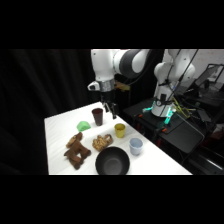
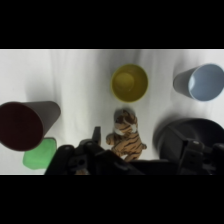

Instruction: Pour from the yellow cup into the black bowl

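Brown cup (image 1: 98,116) sits furthest left of the cups from the side, with a green thing (image 1: 83,125) beside it and two plush toys, a brown one (image 1: 76,151) and a tiger (image 1: 102,143), nearer the camera. Moving right, you've got the black bowl (image 1: 112,161) at the table's (image 1: 60,125) front edge, then the yellow cup (image 1: 120,130) standing upright just behind it, and the pale blue cup (image 1: 135,146) right of that.

Your gripper (image 1: 111,109) hangs over the table's far side, near the brown cup and the yellow one. It holds nothing. The jaws are wide apart.

From the wrist: brown cup (image 2: 25,125) on the left, green thing (image 2: 40,154) below it, tiger (image 2: 125,135) centre, yellow cup (image 2: 130,82) beyond the tiger, blue cup (image 2: 202,82) and bowl (image 2: 190,135) on the right.

My read: you're on the approach. Bring the gripper over yellow, come straight down and grip it, keeping off the tiger, which lies just beside it. Lift level, carry it the short way to the bowl, and tilt only once the lip is over the rim.

Hard to say what's in the cup; its inside looks plain yellow. The bowl's lower edge is cut off by the linkage at the wrist view's bottom.
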Robot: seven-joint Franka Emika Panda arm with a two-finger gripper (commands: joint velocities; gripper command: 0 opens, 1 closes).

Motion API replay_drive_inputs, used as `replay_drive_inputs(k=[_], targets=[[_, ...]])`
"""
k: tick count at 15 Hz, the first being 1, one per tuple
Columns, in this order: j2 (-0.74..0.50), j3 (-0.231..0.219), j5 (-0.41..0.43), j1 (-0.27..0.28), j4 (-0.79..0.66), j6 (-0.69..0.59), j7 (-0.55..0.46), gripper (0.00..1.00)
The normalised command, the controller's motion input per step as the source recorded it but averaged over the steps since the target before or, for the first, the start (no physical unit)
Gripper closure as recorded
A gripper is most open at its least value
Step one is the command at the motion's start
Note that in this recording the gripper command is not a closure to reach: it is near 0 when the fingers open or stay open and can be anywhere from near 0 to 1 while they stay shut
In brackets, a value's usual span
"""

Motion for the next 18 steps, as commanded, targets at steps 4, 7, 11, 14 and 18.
replay_drive_inputs(k=[4,7,11,14,18], targets=[[-0.45,0.026,0.153,0.012,-0.5,0.24,-0.06,0.0],[-0.38,0.078,0.303,0.106,-0.47,0.34,-0.19,0.0],[-0.16,0.105,0.256,0.152,-0.33,0.42,-0.21,0.0],[0.04,0.057,0.133,0.079,-0.17,0.44,-0.2,0.0],[0.24,-0.012,0.018,-0.033,-0.07,0.55,-0.21,0.0]])
